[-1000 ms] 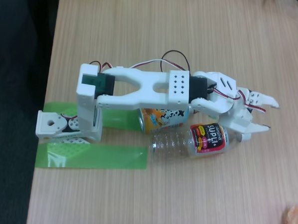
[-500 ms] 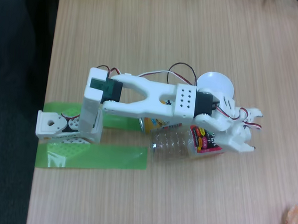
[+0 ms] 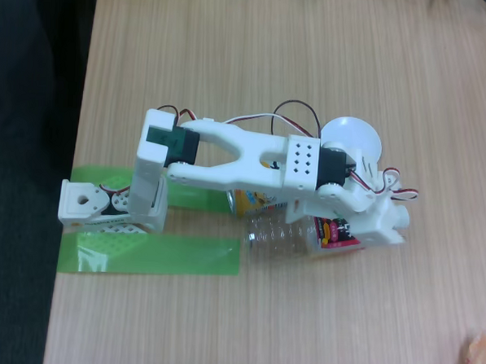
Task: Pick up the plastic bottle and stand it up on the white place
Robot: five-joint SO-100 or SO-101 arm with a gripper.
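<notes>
Plastic bottle lies on its side on the table, directly under the gripper, whose finger state cannot be told from above. Lifting and standing it on the white place, just beyond the gripper, remain.

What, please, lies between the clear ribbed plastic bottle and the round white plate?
In the fixed view, the arm's white wrist and hand cross between the clear ribbed plastic bottle and the round white plate.

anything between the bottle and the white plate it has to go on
Yes: the orange can lies right beside the plastic bottle, on the side toward the white plate, and the arm's own wrist and hand span that gap too.
</notes>
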